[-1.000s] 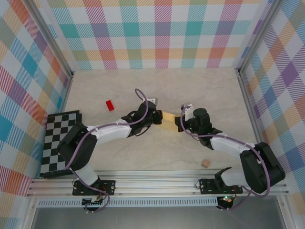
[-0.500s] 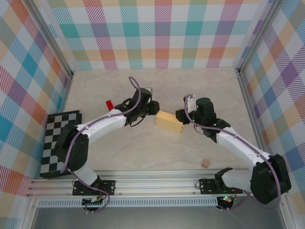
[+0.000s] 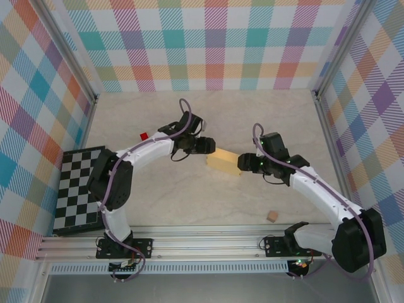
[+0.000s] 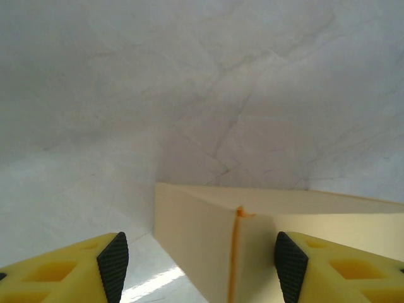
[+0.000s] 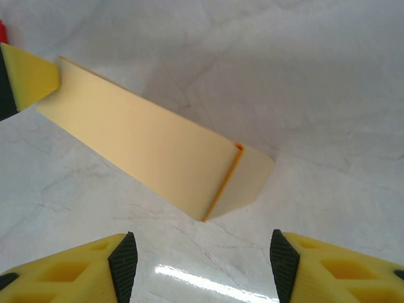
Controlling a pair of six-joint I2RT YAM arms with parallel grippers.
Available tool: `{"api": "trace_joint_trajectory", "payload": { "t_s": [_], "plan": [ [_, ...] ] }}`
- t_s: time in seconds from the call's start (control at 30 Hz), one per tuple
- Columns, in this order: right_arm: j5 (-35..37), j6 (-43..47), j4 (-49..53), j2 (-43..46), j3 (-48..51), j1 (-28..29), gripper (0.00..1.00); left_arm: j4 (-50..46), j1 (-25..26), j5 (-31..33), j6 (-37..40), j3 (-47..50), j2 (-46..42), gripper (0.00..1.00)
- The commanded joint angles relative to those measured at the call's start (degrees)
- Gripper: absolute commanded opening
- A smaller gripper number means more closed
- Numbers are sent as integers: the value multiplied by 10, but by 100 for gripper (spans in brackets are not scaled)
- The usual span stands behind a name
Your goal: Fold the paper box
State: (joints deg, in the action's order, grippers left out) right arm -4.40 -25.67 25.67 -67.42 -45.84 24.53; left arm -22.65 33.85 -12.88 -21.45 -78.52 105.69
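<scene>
A tan cube (image 3: 272,216) sits nearest the arms on the desk (image 3: 189,202). The box (image 3: 224,163) lies mid-desk, folded shut, between the arms. The right fingers (image 5: 123,265) are spread wide and empty, just short of one end. The left fingers (image 4: 113,265) gape at the other end, gripping nothing. A red block (image 3: 144,136) lies farther back, to the left.

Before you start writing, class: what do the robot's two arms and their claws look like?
Both the left arm and the right arm have white shells, black joints and a mauve cable looping alongside. The left claw and the right claw are black-bodied, with yellow fingers carrying black pads.
</scene>
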Motion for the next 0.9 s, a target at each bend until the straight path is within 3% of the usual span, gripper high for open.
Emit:
{"api": "trace_joint_trajectory", "payload": {
  "t_s": [0.0, 0.23, 0.6, 0.73, 0.87],
  "plan": [
    [-23, -32, -36, -18, 13, -9, 60, 3, -3, -12, 11, 20, -8, 63],
    [-22, -59, -92, -30, 50, -22, 58, 62, 5, -9, -3, 107, -38, 50],
    [-33, -95, -79, -9, 112, -26, 53, 159, 39, 59, -68, 288, -163, 45],
    [-46, -97, -104, -11, 130, -26, 53, 161, 39, 97, -84, 296, -168, 46],
    [21, -22, -22, 18, 67, -26, 52, 130, 15, 129, -74, 272, -196, 50]
  ]
}}
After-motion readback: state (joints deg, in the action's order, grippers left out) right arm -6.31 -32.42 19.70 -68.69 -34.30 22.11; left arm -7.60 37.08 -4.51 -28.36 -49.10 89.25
